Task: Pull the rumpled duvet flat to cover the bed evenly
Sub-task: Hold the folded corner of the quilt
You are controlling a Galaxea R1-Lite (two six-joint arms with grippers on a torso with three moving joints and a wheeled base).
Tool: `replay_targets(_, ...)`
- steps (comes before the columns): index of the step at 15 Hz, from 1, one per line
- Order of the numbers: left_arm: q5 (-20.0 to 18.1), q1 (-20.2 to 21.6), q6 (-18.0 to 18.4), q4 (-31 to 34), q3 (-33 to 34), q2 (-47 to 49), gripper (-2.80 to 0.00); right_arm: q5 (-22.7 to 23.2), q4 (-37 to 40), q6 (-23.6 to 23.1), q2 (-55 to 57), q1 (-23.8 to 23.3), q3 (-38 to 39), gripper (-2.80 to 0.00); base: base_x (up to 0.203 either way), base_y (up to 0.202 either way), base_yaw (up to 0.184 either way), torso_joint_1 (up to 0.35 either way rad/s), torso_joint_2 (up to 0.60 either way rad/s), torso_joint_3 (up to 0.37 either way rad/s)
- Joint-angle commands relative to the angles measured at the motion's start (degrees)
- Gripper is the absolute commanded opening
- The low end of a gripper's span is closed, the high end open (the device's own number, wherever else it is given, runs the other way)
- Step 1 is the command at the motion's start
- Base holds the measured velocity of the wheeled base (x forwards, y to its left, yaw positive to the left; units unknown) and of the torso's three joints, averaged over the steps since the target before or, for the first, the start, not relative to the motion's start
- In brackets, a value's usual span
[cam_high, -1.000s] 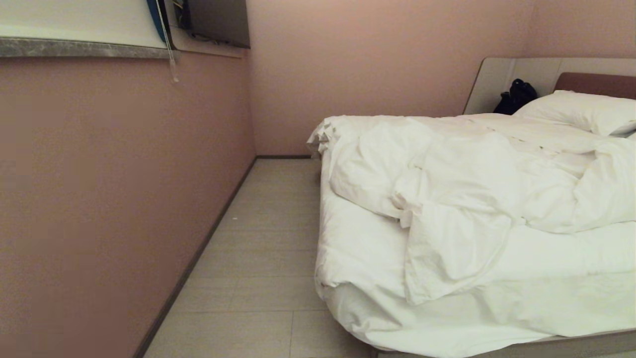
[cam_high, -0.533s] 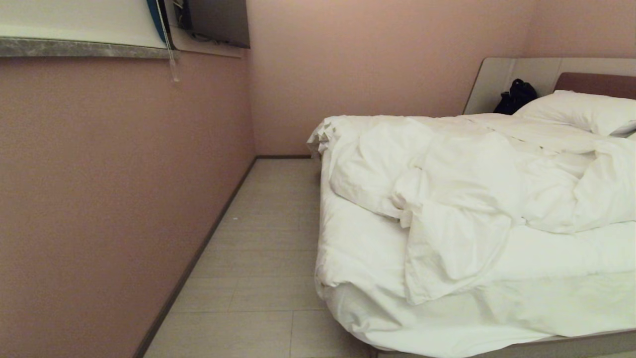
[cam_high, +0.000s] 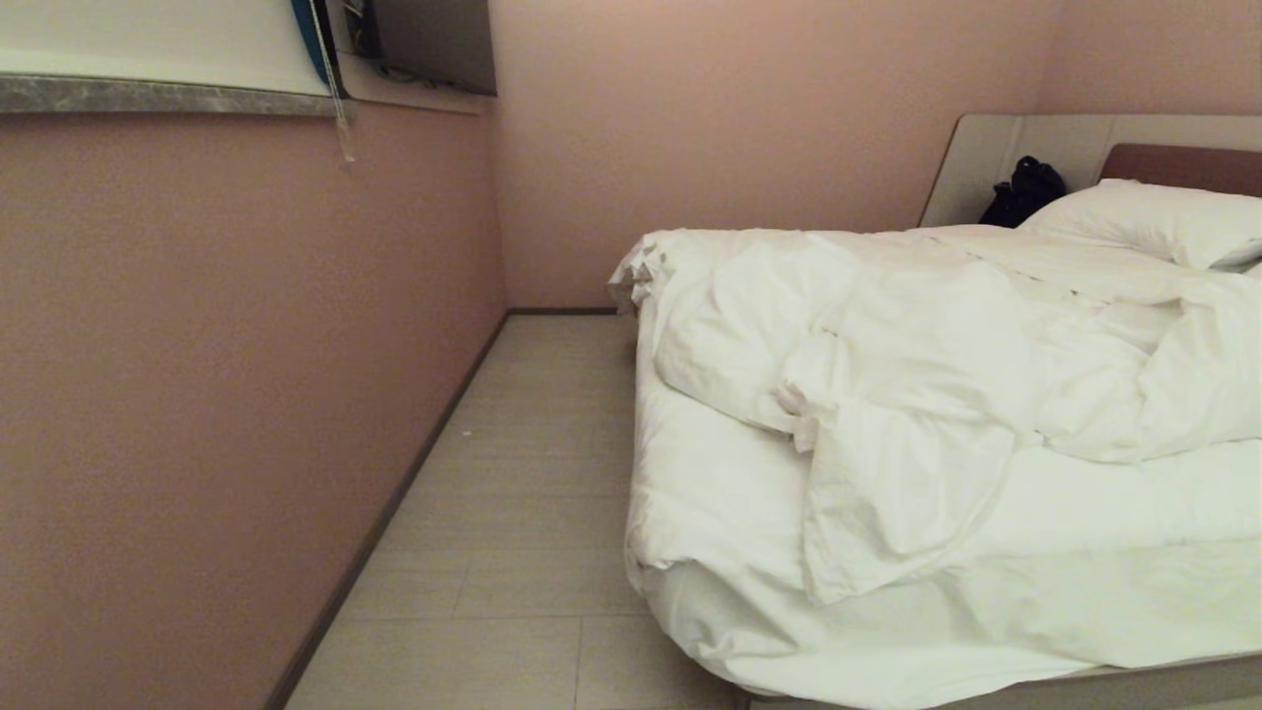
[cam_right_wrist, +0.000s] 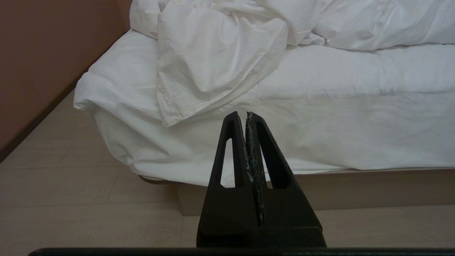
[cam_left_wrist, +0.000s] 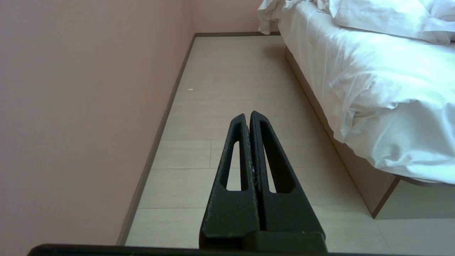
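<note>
The white duvet (cam_high: 917, 345) lies bunched and wrinkled across the middle of the bed (cam_high: 1163, 682), with one flap hanging toward the foot corner. That flap (cam_right_wrist: 209, 67) also shows in the right wrist view. Below the bunch the white sheet (cam_high: 1114, 552) is bare. Neither arm appears in the head view. My left gripper (cam_left_wrist: 247, 114) is shut and empty, high over the floor beside the bed. Also shut and empty, my right gripper (cam_right_wrist: 241, 113) points at the bed's foot end, clear of the cloth.
A pink wall (cam_high: 217, 394) runs along the left, leaving a narrow strip of pale floor (cam_high: 523, 493) between it and the bed. A pillow (cam_high: 1154, 222) and a black object (cam_high: 1025, 189) lie by the headboard (cam_high: 1183, 163). A sill (cam_high: 148, 94) juts out high on the wall.
</note>
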Motion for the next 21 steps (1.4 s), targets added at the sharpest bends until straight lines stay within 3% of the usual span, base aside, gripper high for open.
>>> replay_targets(1,0.09,0.00,0.04,-0.01,0.00,0.00,-2.80,0.00,0.00,0.01,0.02,-0.01,0.00,-2.80,0.000,0.000,0.000,0.000,0.00,0.000)
replay_targets(12,0.09,0.00,0.13,-0.01,0.00,0.00,-2.80,0.00,0.00,-0.08,0.02,-0.01,0.00,-2.80,0.005,0.000,0.000,0.000,0.00,0.001)
replay_targets(21,0.09,0.00,0.04,-0.01,0.00,0.00,-2.80,0.00,0.00,-0.08,0.02,-0.01,0.00,-2.80,0.192,0.000,0.000,0.005,0.00,0.002)
